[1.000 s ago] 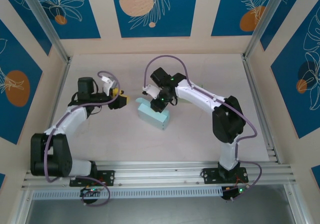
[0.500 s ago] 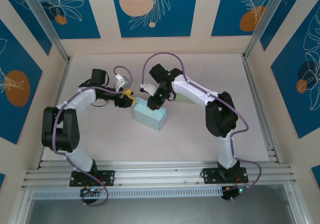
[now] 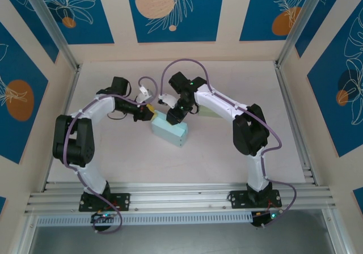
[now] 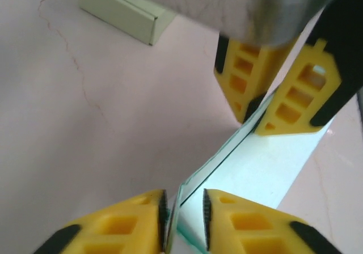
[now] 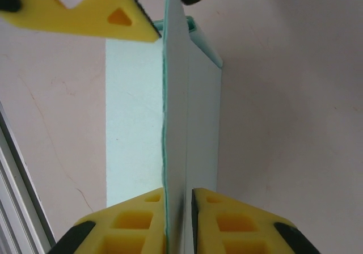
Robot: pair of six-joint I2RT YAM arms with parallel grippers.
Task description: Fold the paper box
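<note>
Near the middle of the pale pink desk [image 3: 227,163] I see one mint-green paper box [image 3: 170,131], a long rectangular block of thin card lying flat, with a flap standing up from it. Two white-and-black arms, the left arm [image 3: 96,108] and the right arm [image 3: 227,109], each trailing a looping purple cable [image 3: 170,71], meet over that flap and crowd it from both sides. My right end effector [image 5: 178,200] is slightly open around the raised flap, the card edge-on between its two yellow ribbed plastic fingers [image 5: 130,223]. My left end effector [image 4: 184,211] straddles the same flap lower down. One left finger [image 4: 130,220] touches the card and a sliver of gap shows beside the other, so I cannot tell whether it is gripping. One pale green flat box [image 4: 122,10] lies on the desk near the right arm, apart from the mint one. The desk is smooth, with faint hairline cracks. Blue wall panels [image 3: 170,10] with orange circles enclose the workspace.
</note>
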